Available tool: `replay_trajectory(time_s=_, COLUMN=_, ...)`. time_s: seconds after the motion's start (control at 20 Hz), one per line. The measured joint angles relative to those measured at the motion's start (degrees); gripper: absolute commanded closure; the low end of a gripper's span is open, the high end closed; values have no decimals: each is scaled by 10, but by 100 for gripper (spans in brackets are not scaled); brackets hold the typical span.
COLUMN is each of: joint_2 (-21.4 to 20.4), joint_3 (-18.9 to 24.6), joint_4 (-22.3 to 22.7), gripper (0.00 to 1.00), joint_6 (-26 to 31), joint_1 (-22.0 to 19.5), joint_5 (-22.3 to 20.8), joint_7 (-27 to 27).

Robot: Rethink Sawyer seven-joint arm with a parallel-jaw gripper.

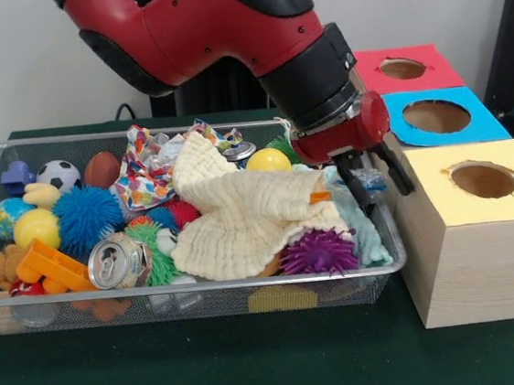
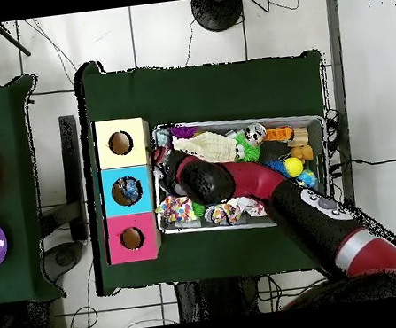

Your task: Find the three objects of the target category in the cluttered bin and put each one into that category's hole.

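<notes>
Black gripper [image 1: 380,184], fingers apart and empty, hangs at the silver wire-mesh bin's [image 1: 203,295] three-o'clock end, beside the yellow-topped wooden box [image 1: 483,242]; cream knitted cloth [image 1: 241,217] covers toys; no legible writing.

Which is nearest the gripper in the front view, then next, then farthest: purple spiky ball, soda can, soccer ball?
From the gripper:
1. Purple spiky ball, just below it at the bin's front right.
2. Soda can, front left of centre.
3. Soccer ball, far back left corner.
</notes>
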Motion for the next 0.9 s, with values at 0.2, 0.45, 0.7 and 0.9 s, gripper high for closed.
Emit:
replay_trajectory(time_s=0.2, joint_2=-46, joint_3=-83, joint_4=-50, gripper=0, joint_6=114, joint_1=94, joint_5=-57, joint_7=0)
replay_trajectory(time_s=0.45, joint_2=-84, joint_3=-137, joint_4=-103, gripper=0, joint_6=252, joint_1=168, joint_5=-112, joint_7=0)
replay_trajectory(time_s=0.7, joint_2=-94, joint_3=-151, joint_4=-140, gripper=0, joint_6=345, joint_1=175, joint_5=-107, joint_7=0)
replay_trajectory(time_s=0.9, joint_2=-94, joint_3=-157, joint_4=-165, gripper=0, joint_6=387, joint_1=163, joint_5=-98, joint_7=0)
